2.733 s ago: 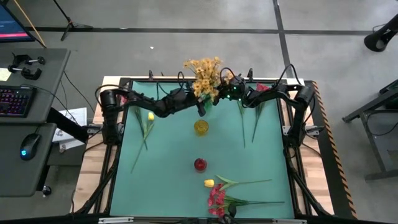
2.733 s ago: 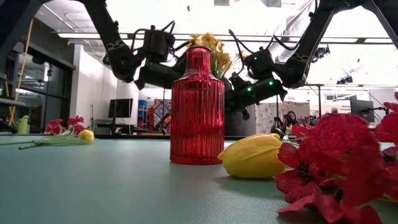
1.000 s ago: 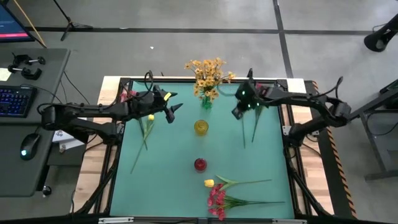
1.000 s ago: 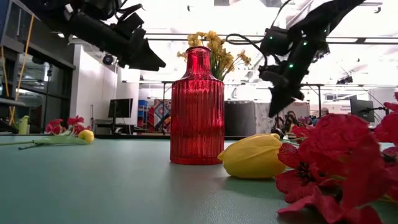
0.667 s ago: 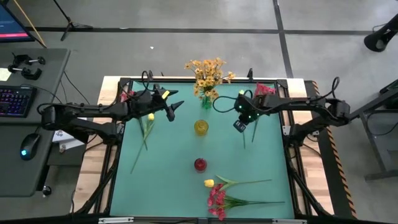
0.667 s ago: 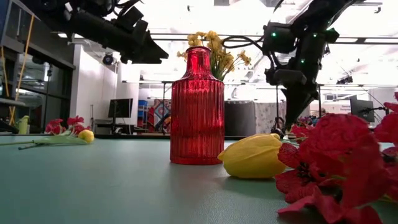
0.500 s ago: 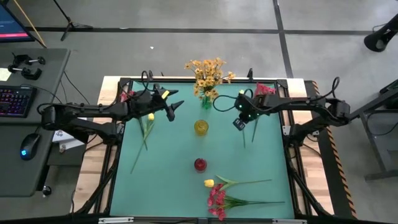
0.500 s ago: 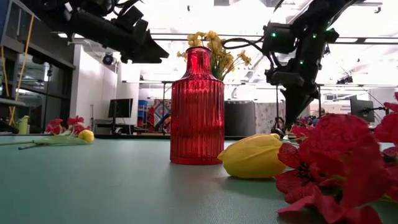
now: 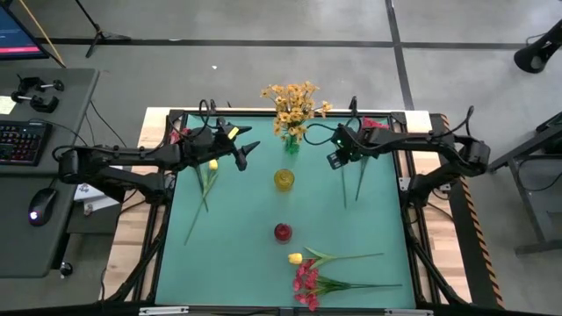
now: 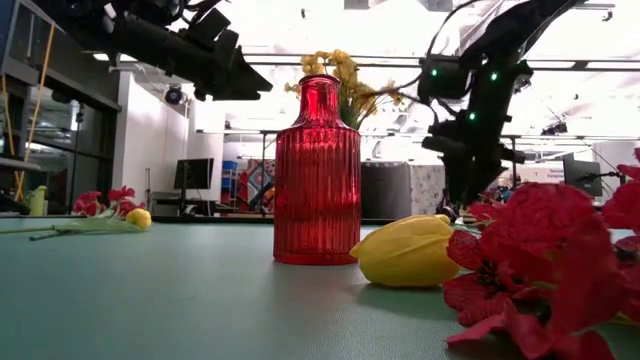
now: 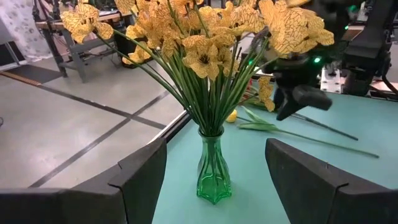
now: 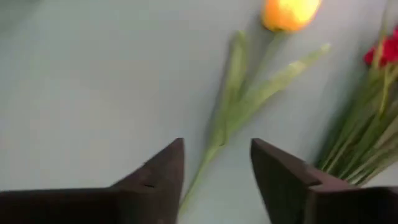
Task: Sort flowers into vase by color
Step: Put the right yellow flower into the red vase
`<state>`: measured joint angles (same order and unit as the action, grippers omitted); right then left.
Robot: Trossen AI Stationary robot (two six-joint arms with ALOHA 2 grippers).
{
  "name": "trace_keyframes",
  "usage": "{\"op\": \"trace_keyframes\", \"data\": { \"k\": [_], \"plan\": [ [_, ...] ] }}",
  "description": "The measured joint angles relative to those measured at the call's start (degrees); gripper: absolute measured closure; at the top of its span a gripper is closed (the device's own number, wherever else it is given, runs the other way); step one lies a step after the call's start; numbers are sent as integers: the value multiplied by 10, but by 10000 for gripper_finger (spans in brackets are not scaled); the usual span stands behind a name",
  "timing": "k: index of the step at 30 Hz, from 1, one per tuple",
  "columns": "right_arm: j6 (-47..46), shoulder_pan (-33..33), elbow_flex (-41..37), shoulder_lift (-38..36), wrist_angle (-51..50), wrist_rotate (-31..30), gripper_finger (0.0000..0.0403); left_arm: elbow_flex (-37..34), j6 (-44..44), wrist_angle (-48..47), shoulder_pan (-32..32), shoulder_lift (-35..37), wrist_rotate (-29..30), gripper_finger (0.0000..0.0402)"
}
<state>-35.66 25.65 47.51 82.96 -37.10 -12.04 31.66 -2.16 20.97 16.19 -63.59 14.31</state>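
1. The right gripper [image 9: 335,159] hangs over the far right part of the table [image 9: 246,263], jaws parted and holding nothing; in the right wrist view a yellow tulip [image 12: 289,12] lies flat on the mat straight ahead of the fingertips, its stalk end reaching down between the two jaws.
2. That tulip's long axis runs from the stalk end by the jaws out to the bud, which points away from the gripper; a red bunch [image 12: 385,53] lies just beside it, its stalks roughly alongside.
3. From above, the stems under the right gripper [image 9: 358,180] run lengthwise from far to near; the right arm is plainly the nearer one, so a descent onto the stalk looks like the coming move.
4. The left gripper [image 9: 248,151] waits over the far left, jaws wide and empty, facing the green vase [image 11: 213,174] that holds the orange-yellow spray [image 11: 199,37].
5. A yellow vase [image 9: 284,179] and a red vase [image 9: 282,232] stand on the centre line; more flowers lie at the left [image 9: 206,180] and near edge [image 9: 307,279].
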Motion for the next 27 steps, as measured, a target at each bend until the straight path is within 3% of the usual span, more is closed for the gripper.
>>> {"op": "trace_keyframes", "data": {
  "k": [6,16,21,27],
  "plan": [
    [-4,11,0,44,3,5,164,0,-11,0,0,0,0,141],
    [1,11,0,106,57,8,165,0,-15,-1,0,0,0,141],
    [8,10,2,114,49,2,224,0,-15,-1,0,0,0,141],
    [45,4,1,111,6,-34,377,0,-18,-1,0,1,11,141]
  ]
}}
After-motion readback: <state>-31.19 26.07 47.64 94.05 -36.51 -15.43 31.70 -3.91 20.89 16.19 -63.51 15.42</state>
